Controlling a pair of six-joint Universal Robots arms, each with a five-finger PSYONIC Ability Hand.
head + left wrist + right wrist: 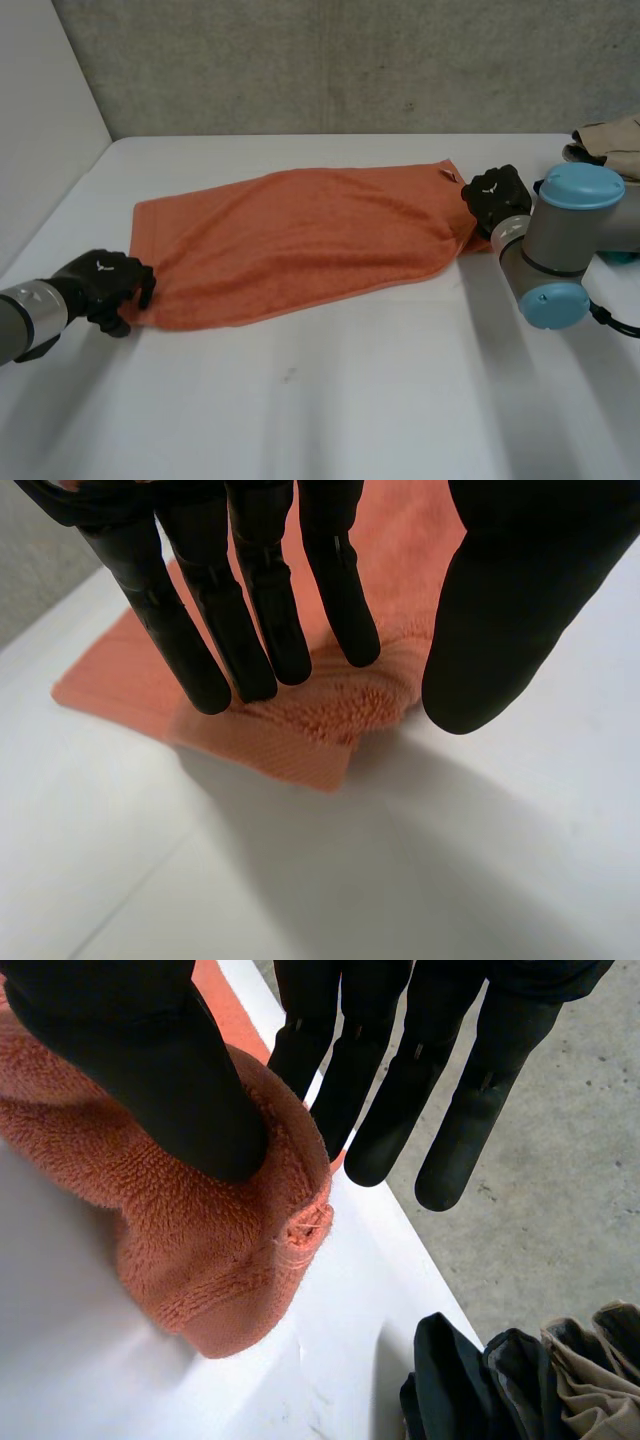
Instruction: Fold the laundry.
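An orange towel [300, 240] lies folded lengthwise across the white table [350, 400]. My left hand [100, 280] is at the towel's near left corner. In the left wrist view its fingers [240, 610] press down on that corner of the towel [300, 730], the thumb closes in at the edge, and the cloth ridges up between them. My right hand [495, 195] is at the towel's right end. There its thumb [170, 1090] and fingers pinch a bunched fold of the towel [200, 1250], which hangs down from the grip.
A pile of beige and dark clothes [610, 140] lies at the table's far right, close behind my right arm [560, 250]; the same clothes [520, 1380] lie past the right hand. A grey wall runs along the table's back edge.
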